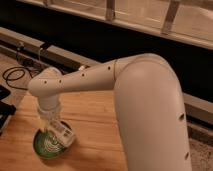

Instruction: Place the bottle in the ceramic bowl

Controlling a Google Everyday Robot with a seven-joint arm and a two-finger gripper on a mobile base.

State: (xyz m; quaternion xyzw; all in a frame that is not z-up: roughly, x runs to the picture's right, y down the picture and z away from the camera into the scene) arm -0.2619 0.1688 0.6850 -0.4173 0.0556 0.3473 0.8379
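Note:
The green ceramic bowl (43, 147) with pale rings sits on the wooden table (95, 120) near its front left. My gripper (52, 124) hangs from the white arm directly over the bowl. It is starting to open on the small white bottle (63, 133), which lies tilted, its printed label up, just above the bowl's right side. The bottle's lower end is over the rim; I cannot tell whether it touches the bowl.
Black cables (17, 75) lie on the floor at the far left. A dark object (4, 107) stands at the table's left edge. A grey ledge (30, 42) runs behind the table. My bulky white arm (150, 115) fills the right side.

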